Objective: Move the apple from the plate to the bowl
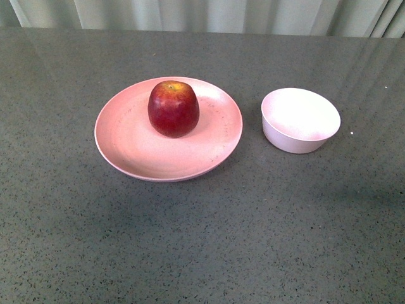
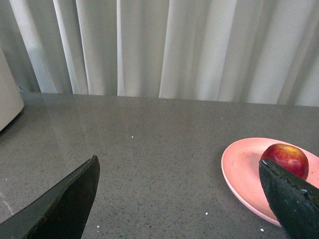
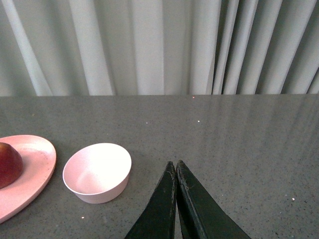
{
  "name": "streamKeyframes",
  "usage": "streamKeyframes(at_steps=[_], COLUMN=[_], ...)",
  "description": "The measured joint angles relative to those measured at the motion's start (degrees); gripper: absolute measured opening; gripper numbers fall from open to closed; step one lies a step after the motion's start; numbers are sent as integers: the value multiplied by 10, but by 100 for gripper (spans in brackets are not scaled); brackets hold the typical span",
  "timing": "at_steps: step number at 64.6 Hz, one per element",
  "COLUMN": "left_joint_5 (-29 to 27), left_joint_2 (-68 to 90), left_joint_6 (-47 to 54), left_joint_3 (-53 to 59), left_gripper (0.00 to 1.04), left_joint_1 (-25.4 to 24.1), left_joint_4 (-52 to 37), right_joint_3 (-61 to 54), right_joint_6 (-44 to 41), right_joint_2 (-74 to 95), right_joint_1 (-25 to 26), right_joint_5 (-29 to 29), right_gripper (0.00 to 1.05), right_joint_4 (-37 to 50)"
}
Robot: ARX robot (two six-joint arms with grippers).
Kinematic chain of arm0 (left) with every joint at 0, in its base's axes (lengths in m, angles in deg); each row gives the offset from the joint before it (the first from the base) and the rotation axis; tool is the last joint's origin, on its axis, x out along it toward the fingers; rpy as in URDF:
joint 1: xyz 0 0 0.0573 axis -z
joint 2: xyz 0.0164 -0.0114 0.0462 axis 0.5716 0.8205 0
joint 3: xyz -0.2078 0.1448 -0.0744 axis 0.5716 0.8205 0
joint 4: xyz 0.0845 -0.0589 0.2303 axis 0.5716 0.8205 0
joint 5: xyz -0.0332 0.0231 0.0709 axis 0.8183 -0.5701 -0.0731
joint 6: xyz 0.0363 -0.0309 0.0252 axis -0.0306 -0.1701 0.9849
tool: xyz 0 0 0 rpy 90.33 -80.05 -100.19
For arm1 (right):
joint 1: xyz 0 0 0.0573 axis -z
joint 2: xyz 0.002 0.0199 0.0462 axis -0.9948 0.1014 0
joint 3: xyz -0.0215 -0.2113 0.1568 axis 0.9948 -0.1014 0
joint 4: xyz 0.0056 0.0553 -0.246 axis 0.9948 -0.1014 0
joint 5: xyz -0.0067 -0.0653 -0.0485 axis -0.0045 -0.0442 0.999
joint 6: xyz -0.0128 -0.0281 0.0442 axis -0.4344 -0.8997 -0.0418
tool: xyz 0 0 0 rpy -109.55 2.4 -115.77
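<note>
Grey speckled tabletop (image 1: 202, 247) fills the front view, and pale pleated curtains (image 1: 209, 14) hang behind its far edge. Left of centre on it lies the plate (image 1: 126, 149), wide, shallow and pale pink with faint dark flecks. The apple (image 1: 173, 109) stands upright on the plate, a little to the far side of its middle. It is dark red, and the yellowish patch round the stem dip faces up. To the right of the plate stands the bowl (image 1: 300, 138), small, deep and pale pink. It is near the plate but apart from it, with a strip of grey table between the two rims. Only its smooth inner wall shows inside.

From the left wrist camera the left gripper (image 2: 178, 162) is spread wide, its two dark fingers (image 2: 70, 204) far apart with bare table between them. One finger overlaps the near rim of the plate in the picture, and the apple shows just past its tip. A pale rounded object (image 2: 7, 94) is cut off at the frame edge; what it is cannot be told.

From the right wrist camera the right gripper (image 3: 175, 163) has its dark tips pressed together over the table, gripping nothing. The bowl stands near it to one side, and the plate's edge and part of the apple lie to the left of the bowl
</note>
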Motion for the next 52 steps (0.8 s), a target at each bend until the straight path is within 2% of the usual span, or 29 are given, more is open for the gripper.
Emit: streamKeyframes(at_steps=[13, 52], left_joint_5=[0, 0], left_joint_2=[0, 0], left_joint_6=[0, 0], left_joint_3=[0, 0], left_gripper=[96, 96], left_joint_1=[0, 0], left_joint_4=[0, 0], right_joint_3=[0, 0], right_joint_6=[0, 0], right_joint_2=[-72, -200], right_joint_1=[0, 0], right_joint_5=[0, 1], right_gripper=[2, 2], right_joint_4=[-68, -200])
